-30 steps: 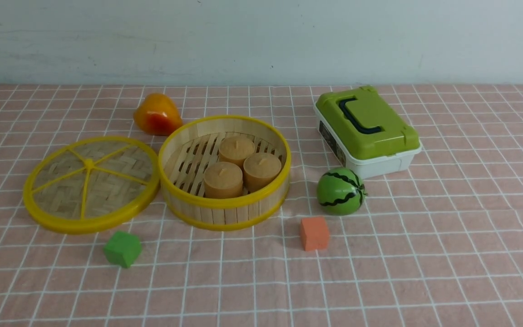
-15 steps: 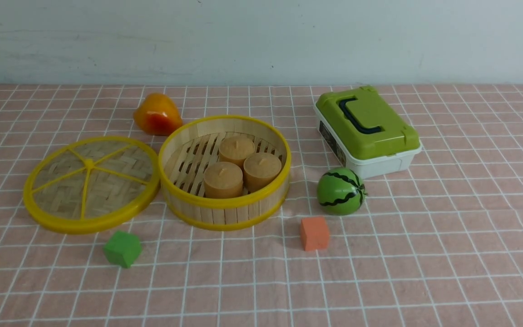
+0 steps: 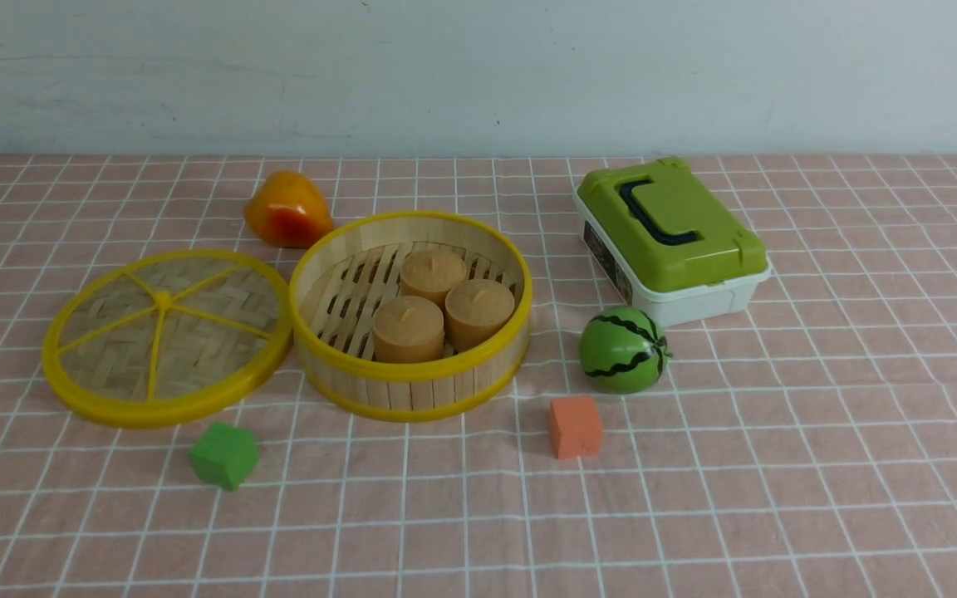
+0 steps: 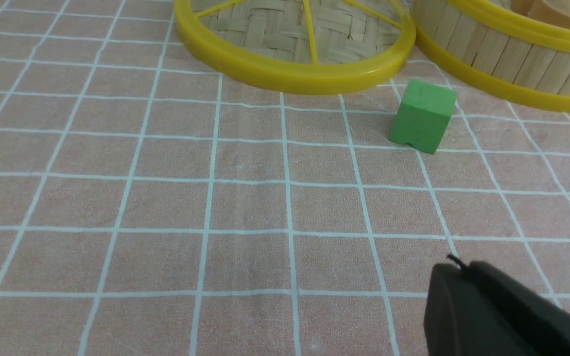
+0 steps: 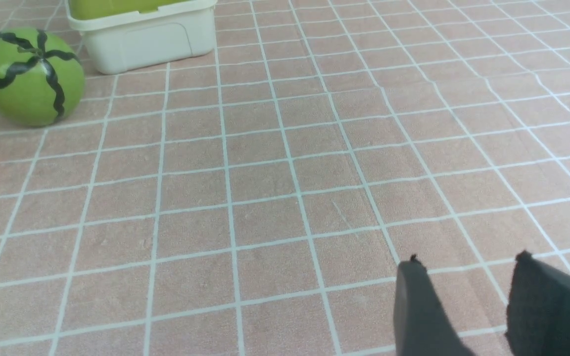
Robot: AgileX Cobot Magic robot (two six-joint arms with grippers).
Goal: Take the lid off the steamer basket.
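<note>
Yellow-rimmed lid [image 3: 166, 336] flat on cloth beside steamer basket [image 3: 411, 314]; left gripper [image 4: 500, 311] shut; right gripper [image 5: 468, 301] parted, empty.

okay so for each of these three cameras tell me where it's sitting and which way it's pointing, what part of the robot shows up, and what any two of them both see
Front view: between the arms, facing forward at the lid, basket, box and wall; no robot parts show.
Left wrist view: low over the cloth, facing the lid and green cube; the left gripper shows at one corner.
Right wrist view: low, facing the melon and box; the right gripper shows with its jaws apart.
Shared: front and left wrist both show lid, basket and green cube; front and right wrist both show melon and box.
</note>
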